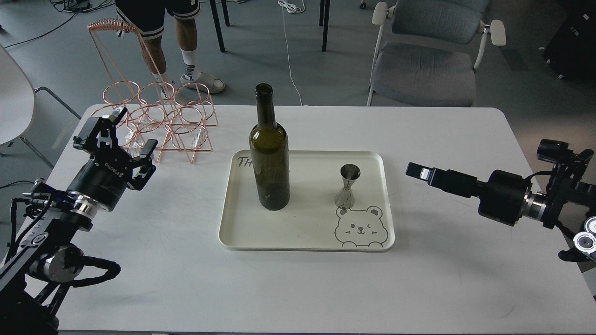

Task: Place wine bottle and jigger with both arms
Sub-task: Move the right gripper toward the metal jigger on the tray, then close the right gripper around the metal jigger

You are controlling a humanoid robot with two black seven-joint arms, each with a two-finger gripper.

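The dark olive-green wine bottle (269, 158) stands upright on the left part of a cream tray (305, 246) in the middle of the white table. The small steel jigger (347, 186) stands upright on the tray's right part, just above a printed bear. My left gripper (128, 137) is open and empty at the table's left, far left of the bottle and just in front of a copper rack. My right gripper (416, 170) points left toward the jigger, level over the table and right of the tray. It is seen side-on, so its fingers cannot be told apart.
A copper wire bottle rack (153, 122) stands at the table's back left, close to my left gripper. A grey office chair (428, 60) and a person's legs (188, 51) are beyond the far edge. A white chair (14, 102) is at the left.
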